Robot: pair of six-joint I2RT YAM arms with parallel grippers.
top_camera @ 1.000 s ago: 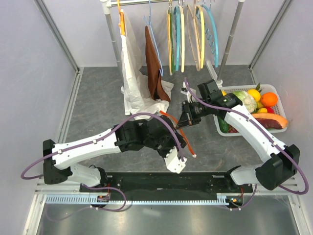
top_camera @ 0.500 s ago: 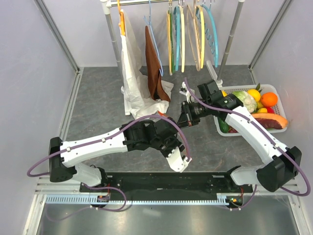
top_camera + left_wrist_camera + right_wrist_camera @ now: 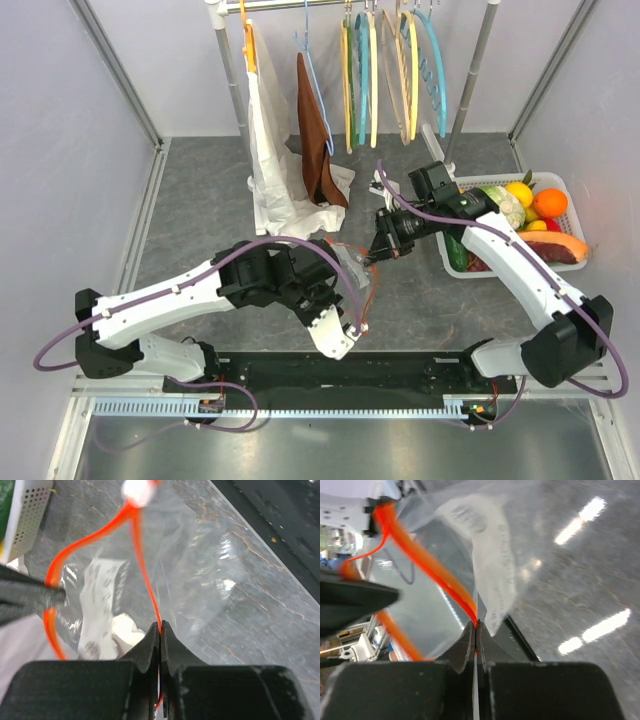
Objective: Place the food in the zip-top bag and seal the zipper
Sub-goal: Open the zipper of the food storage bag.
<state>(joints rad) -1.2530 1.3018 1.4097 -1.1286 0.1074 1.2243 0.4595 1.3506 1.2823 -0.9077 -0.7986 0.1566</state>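
The zip-top bag (image 3: 348, 262) hangs clear and crinkly between my two grippers, above the table's middle. Its orange-red zipper (image 3: 142, 565) splits into two strands, so the mouth stands apart. The left gripper (image 3: 360, 326) is shut on one strand of the zipper, seen close in the left wrist view (image 3: 160, 626). On the other strand (image 3: 430, 570) the right gripper (image 3: 377, 252) is shut, its tips (image 3: 476, 625) pinching it. The food lies in the white basket (image 3: 574, 186) at the right: an orange (image 3: 550, 203), a yellow fruit (image 3: 519, 193) and a dark cucumber (image 3: 456, 255).
A clothes rack at the back holds coloured hangers (image 3: 385, 70), a white garment (image 3: 268, 150) and a brown cloth (image 3: 318, 140). The basket also holds a pale cabbage (image 3: 503, 205) and a red slab (image 3: 555, 248). A black rail (image 3: 340, 372) runs along the near edge.
The left gripper has gone from open to shut on the zipper strand. The left arm has drawn back leftward and the bag's mouth now spreads between the two grippers.
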